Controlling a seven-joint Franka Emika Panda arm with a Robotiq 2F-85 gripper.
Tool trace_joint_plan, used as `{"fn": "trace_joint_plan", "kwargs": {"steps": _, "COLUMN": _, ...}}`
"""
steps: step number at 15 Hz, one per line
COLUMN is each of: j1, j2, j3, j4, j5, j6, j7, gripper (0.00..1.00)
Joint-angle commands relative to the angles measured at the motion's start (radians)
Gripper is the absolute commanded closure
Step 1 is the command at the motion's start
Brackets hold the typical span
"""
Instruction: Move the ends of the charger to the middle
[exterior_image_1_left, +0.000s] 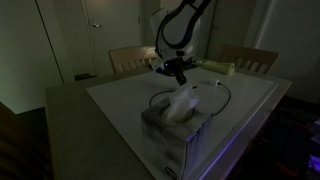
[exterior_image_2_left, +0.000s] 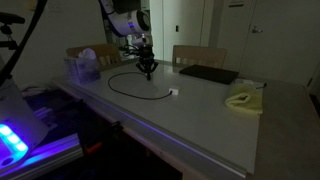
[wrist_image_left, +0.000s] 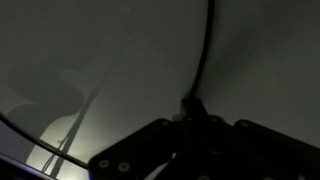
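One pincer (exterior_image_2_left: 147, 71) pinching charger (wrist_image_left: 205, 50) | pale plug (exterior_image_2_left: 173, 93) well inside table (exterior_image_2_left: 210, 118) edges | tissue box (exterior_image_2_left: 83, 68) near corner

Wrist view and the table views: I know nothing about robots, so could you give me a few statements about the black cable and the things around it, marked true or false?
1. The jaws are shut on the charger. True.
2. The charger's pale plug hangs in the air. False: it lies on the table.
3. The tissue box stands on the table. True.
4. The flat black pad lies on top of the tissue box. False: it lies flat on the table, well apart from the box.
5. A yellowish item lies on the table. True.
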Motion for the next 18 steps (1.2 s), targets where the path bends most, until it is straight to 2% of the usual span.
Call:
{"fn": "trace_joint_plan", "kwargs": {"steps": 1, "j1": 0.002, "j2": -0.012, "j3": -0.006, "j4": -0.022, "j5": 0.009, "j6": 0.041, "j7": -0.015, "gripper": 0.96}}
{"fn": "trace_joint_plan", "kwargs": {"steps": 5, "j1": -0.004, "j2": -0.029, "j3": -0.006, "j4": -0.055, "j5": 0.011, "j6": 0.084, "j7": -0.026, "gripper": 0.99}}
{"fn": "trace_joint_plan", "kwargs": {"steps": 8, "j1": 0.026, "j2": -0.027, "j3": -0.030, "j4": -0.028, "j5": 0.011, "j6": 0.068, "j7": 0.073, "gripper": 0.99}}
{"fn": "trace_joint_plan", "kwargs": {"steps": 11, "j1": 0.009, "j2": -0.037, "j3": -0.022, "j4": -0.030, "j5": 0.076, "j6": 0.100, "j7": 0.206, "gripper": 0.99}}
{"fn": "trace_joint_plan", "kwargs": {"steps": 12, "j1": 0.087, "j2": -0.036, "j3": -0.121, "j4": -0.031, "j5": 0.188, "j6": 0.120, "j7": 0.156, "gripper": 0.99}}
{"fn": "trace_joint_plan", "kwargs": {"steps": 13, "j1": 0.077, "j2": -0.042, "j3": -0.119, "j4": -0.048, "j5": 0.239, "j6": 0.136, "j7": 0.150, "gripper": 0.99}}
{"fn": "trace_joint_plan", "kwargs": {"steps": 14, "j1": 0.104, "j2": -0.041, "j3": -0.156, "j4": -0.063, "j5": 0.313, "j6": 0.156, "j7": 0.138, "gripper": 0.99}}
{"fn": "trace_joint_plan", "kwargs": {"steps": 18, "j1": 0.266, "j2": -0.029, "j3": -0.334, "j4": -0.128, "j5": 0.627, "j6": 0.237, "j7": 0.132, "gripper": 0.99}}
